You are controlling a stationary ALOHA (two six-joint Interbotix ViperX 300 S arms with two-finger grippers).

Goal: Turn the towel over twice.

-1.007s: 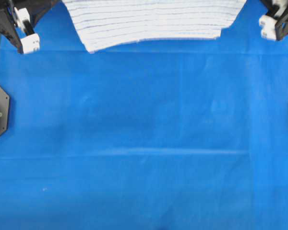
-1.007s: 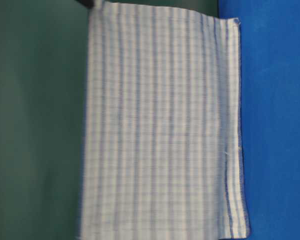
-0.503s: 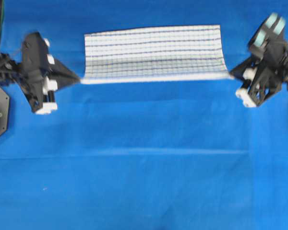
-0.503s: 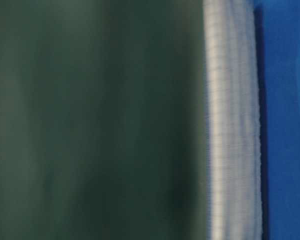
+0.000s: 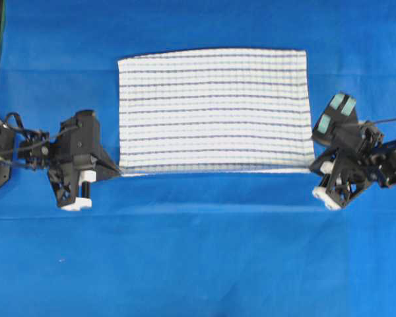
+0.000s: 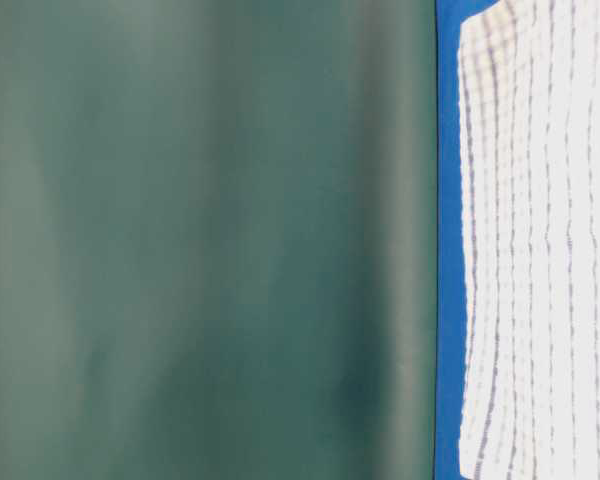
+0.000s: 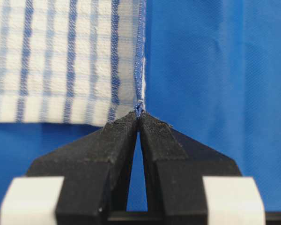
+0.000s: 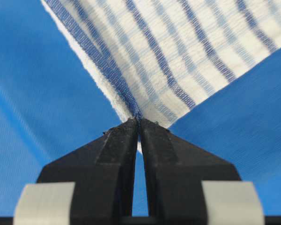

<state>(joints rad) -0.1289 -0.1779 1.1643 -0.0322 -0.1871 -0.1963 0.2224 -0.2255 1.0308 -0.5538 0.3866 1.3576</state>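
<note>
Both my claws, left claw [image 7: 139, 117] and right claw [image 8: 139, 123], pinch towel [image 5: 212, 109] corners by mere threads; a tug might slip them

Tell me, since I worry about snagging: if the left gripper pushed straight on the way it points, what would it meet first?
The towel itself. The left gripper is shut on its near corner and points along the cloth, so it would likely bunch the towel ahead of it over the blue table covering.

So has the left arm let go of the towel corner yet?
No, in the left wrist view its fingers are pinched shut on the corner of the towel.
</note>
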